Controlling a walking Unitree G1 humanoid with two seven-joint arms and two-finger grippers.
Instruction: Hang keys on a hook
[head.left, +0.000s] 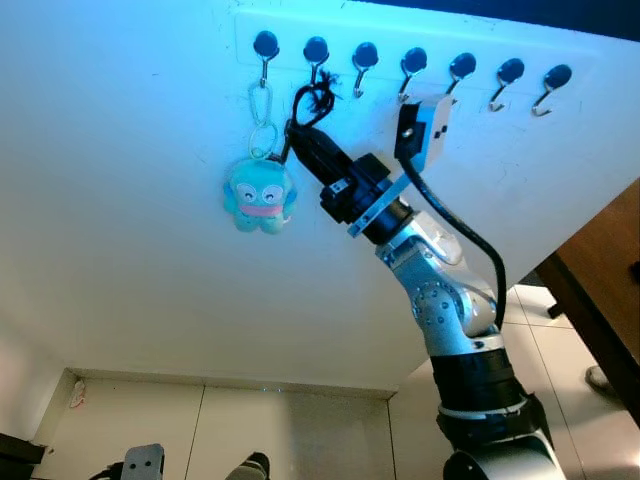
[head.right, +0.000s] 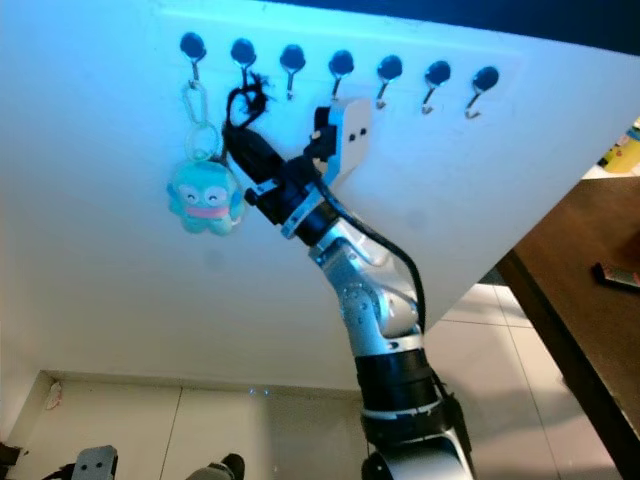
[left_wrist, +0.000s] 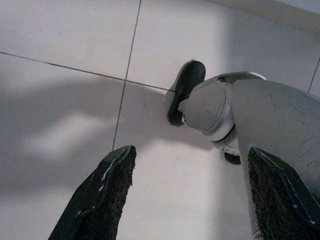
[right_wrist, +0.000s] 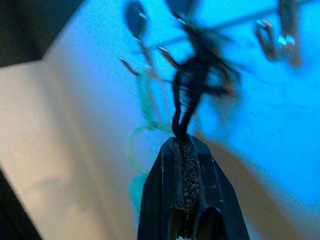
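Note:
A row of round-headed hooks (head.left: 412, 62) runs along a white wall board. From the leftmost hook (head.left: 265, 45) hangs a carabiner (head.left: 260, 100) with a ring and a teal plush keychain (head.left: 260, 195). My right gripper (head.left: 296, 128) is raised to the wall and shut on a black cord (right_wrist: 187, 95). The cord's frayed loop (head.left: 316, 100) sits just under the second hook (head.left: 316, 48); I cannot tell whether it is on the hook. My left gripper (left_wrist: 190, 151) hangs low over the floor, open, nothing between its fingers (left_wrist: 107, 195).
Several hooks to the right of the second one are bare. A brown wooden table (head.left: 600, 290) stands at the right, with a dark remote (head.right: 615, 275) on it. Pale tiled floor (left_wrist: 65, 35) lies below, with my own foot (left_wrist: 185, 90) on it.

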